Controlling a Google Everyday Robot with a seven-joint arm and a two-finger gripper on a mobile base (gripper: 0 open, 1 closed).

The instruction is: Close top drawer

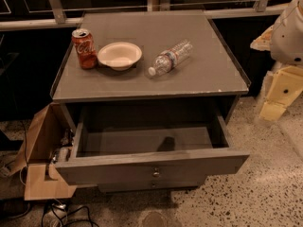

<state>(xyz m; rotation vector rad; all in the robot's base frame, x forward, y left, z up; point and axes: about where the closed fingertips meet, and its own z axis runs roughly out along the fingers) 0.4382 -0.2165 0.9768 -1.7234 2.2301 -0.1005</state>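
Observation:
The top drawer [151,164] of a grey-brown cabinet is pulled far out toward me. Its long front panel has a small round metal knob [155,173] at the centre. Its deep interior [142,138] holds nothing but a shadow. A lower drawer front with a similar knob [152,184] shows just beneath it. My gripper [277,100], pale yellow under a white arm body [289,32], hangs at the right edge of the view. It is to the right of the cabinet, apart from the drawer, above the floor.
On the cabinet top [199,79] stand a red soda can [84,48] and a white bowl [120,56], with a water bottle [169,58] lying on its side. A cardboard box [42,141] and cables [61,212] lie left of the cabinet. The floor is speckled.

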